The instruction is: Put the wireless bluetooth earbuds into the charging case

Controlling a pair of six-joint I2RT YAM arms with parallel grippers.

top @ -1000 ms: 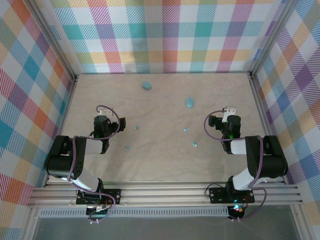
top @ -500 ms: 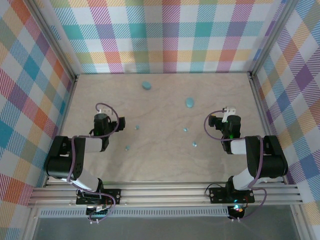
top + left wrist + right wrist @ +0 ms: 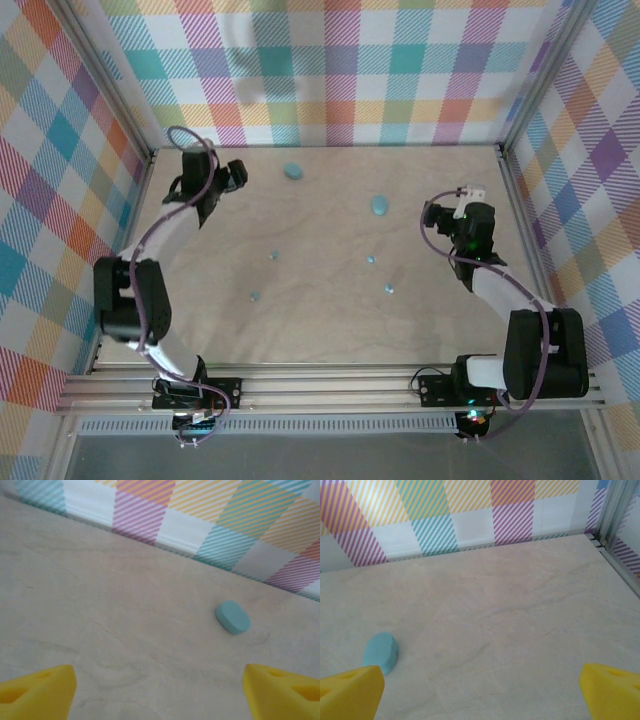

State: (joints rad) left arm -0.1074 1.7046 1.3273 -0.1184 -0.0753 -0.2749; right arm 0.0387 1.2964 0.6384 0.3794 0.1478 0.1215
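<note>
Earbuds (image 3: pixel 371 259) before the cases (image 3: pixel 380 205)

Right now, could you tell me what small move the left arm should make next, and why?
Probably swing the left gripper to its right and forward, to centre on the teal case. In its wrist view the jaws stand apart with nothing between them, and the case lies ahead, right of centre.

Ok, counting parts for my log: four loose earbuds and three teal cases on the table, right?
No: two teal cases, not three. The top external view shows one at the back and one further right, with four loose earbuds on the table.
</note>
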